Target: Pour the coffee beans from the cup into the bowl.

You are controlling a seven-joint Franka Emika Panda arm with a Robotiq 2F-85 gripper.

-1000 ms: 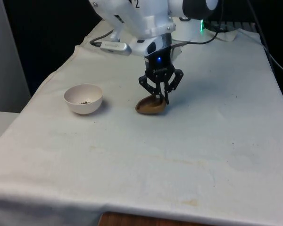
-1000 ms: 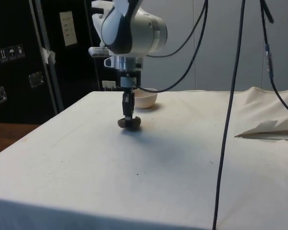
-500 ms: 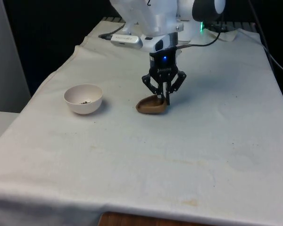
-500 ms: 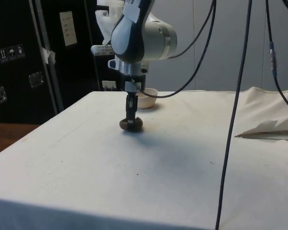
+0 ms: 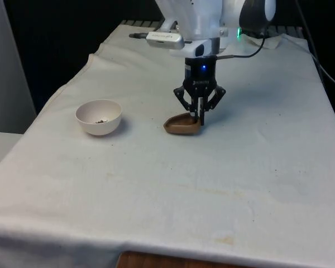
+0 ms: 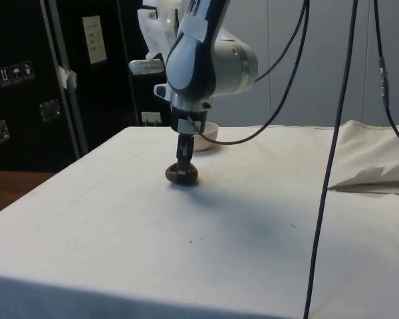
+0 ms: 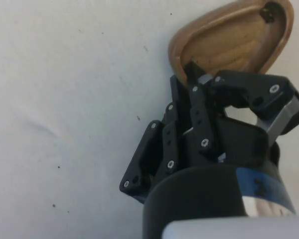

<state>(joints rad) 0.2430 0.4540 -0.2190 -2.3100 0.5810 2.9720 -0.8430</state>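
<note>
A brown wooden teardrop-shaped cup sits low at the cloth near the table's middle, its mouth facing up. My gripper points straight down and is shut on the cup's rim on the front view's right. In the side view the gripper stands over the cup. In the wrist view the cup looks nearly empty, with a dark speck at its narrow tip, and the gripper pinches its rim. A white bowl with a few dark beans stands to the front view's left, apart from the cup.
Black cables hang down past the table's near side in the side view. A rumpled fold of cloth lies at that view's right. The bowl stands behind the arm there.
The arm has moved towards the front view's right, carrying the cup a little that way. The cup has turned from tilted to nearly level. The bowl has not moved.
</note>
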